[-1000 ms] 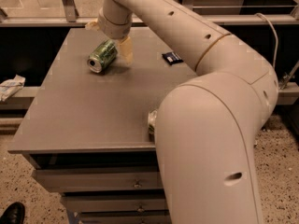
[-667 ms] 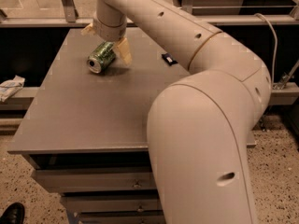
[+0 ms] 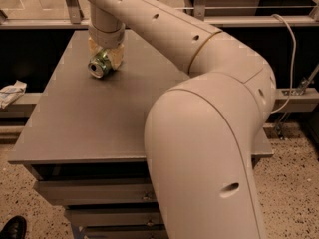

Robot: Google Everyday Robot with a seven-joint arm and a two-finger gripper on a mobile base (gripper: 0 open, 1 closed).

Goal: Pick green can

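Gripper [image 3: 104, 58] is sitting low over the far-left part of the table [image 3: 84, 123], directly on top of the green can [image 3: 99, 66]. Can is lying on its side on the grey tabletop, with its silver end pointing toward the near-left and its green body running back under the gripper. Gripper is reaching onto it from above, wrist pointing down at a tilt. Can't tell whether it's clamping the can or just sitting open around it, since the contact isn't readable from this angle. Can is looking like it's resting on the table surface, with no gap showing under it.

Arm [image 3: 199, 158] is filling most of the view. A fat cream link is rising from the bottom centre-right and bending at an elbow on the right. From there a slimmer link with small dark holes is running up-left to the wrist above the can. The arm is hiding the right-hand part of the tabletop.

Table is carrying drawers [image 3: 89, 190] under its front edge. Crumpled white cloth [image 3: 12, 92] is lying on a ledge left of the table, well apart from the can. Pale cable [image 3: 293, 59] is hanging down at the right, beyond the arm. Black shoe [image 3: 12, 228] is poking in at the bottom-left corner on the speckled floor [image 3: 294, 193]. Metal railing [image 3: 239, 21] is running along behind the table.
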